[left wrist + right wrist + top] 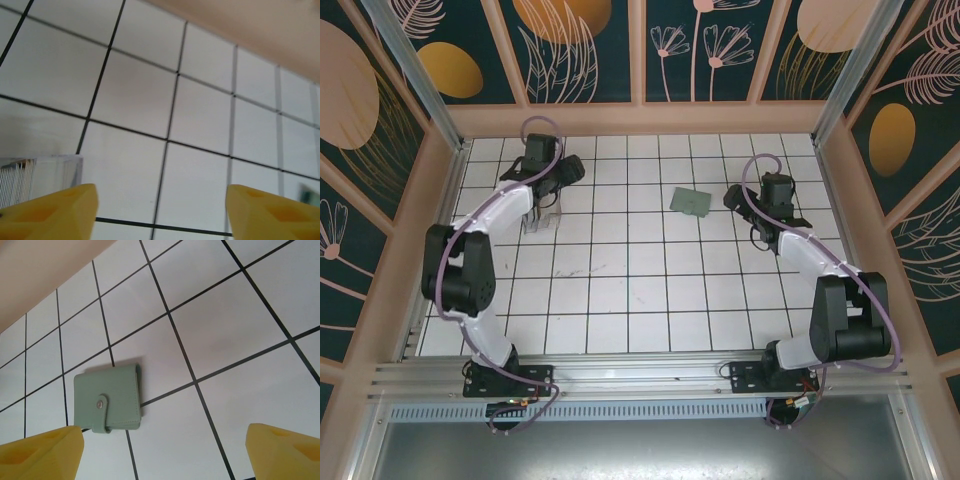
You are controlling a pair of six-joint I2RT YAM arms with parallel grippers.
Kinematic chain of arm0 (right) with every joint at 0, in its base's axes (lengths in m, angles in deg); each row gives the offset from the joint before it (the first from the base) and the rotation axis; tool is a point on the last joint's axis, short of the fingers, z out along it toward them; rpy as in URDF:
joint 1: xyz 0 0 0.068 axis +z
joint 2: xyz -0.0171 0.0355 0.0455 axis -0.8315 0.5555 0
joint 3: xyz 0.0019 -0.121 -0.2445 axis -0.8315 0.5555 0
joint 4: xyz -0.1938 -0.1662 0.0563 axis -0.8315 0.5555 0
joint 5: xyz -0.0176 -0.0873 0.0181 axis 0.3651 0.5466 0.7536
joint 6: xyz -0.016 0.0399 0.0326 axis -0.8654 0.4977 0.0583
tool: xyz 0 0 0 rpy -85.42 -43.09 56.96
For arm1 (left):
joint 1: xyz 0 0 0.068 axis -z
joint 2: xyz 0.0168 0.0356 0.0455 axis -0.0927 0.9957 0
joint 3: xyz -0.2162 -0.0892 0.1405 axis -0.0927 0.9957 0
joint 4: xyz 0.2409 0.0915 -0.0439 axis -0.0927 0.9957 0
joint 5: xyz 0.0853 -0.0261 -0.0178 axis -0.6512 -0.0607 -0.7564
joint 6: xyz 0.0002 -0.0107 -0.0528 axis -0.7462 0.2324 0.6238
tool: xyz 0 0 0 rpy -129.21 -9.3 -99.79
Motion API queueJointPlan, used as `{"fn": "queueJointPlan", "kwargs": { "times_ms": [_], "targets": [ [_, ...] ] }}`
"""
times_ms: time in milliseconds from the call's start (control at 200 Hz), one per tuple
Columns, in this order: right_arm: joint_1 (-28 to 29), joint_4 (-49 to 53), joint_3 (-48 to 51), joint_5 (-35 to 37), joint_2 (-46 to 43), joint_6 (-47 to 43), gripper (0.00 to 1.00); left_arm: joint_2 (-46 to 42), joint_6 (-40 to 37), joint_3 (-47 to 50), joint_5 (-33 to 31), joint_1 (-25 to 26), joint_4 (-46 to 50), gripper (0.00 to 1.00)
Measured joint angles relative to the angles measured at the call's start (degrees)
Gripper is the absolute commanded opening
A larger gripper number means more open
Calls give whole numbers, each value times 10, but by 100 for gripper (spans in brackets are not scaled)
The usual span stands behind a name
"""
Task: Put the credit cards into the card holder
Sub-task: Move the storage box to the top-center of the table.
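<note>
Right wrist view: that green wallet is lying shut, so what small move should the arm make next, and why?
Probably shift the right end effector sideways and down until the card holder sits between its open fingers. It lies flat on the tiled table, snap tab fastened, off to one side of the gap.

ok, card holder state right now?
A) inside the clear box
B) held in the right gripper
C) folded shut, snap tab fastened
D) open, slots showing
C: the card holder lies flat on the tiled table, folded shut with its snap tab buttoned across.
</note>
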Motion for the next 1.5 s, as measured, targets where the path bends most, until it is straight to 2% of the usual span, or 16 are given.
{"fn": "queueJointPlan", "kwargs": {
  "times_ms": [65,245,521,716,771,816,866,981,1076,1181,1326,1501],
  "targets": [
    [0,1,0,-4,1,0,85,21,-2,-5,-12,0,23,57],
    [1,9,0,-19,24,0,85,55,-4,-37,-49,10,87,57],
    [2,23,-11,-36,55,1,83,84,-2,-84,-96,27,135,57],
    [2,28,-19,-50,67,0,83,103,9,-80,-123,28,163,56],
    [2,28,-20,-53,69,0,82,103,15,-80,-129,29,164,52],
    [2,28,-21,-57,71,0,82,104,17,-80,-135,30,164,41],
    [2,28,-21,-60,74,0,80,106,20,-80,-139,31,164,37],
    [2,28,-22,-72,86,0,77,120,20,-83,-160,32,169,14],
    [2,28,-22,-82,95,0,76,139,15,-105,-181,36,179,7],
    [2,28,-22,-93,100,0,76,145,7,-114,-203,45,186,3],
    [2,25,-22,-99,101,0,76,146,0,-118,-216,60,200,2],
    [2,14,-22,-126,121,0,76,165,1,-155,-221,110,230,2]
  ]
}}
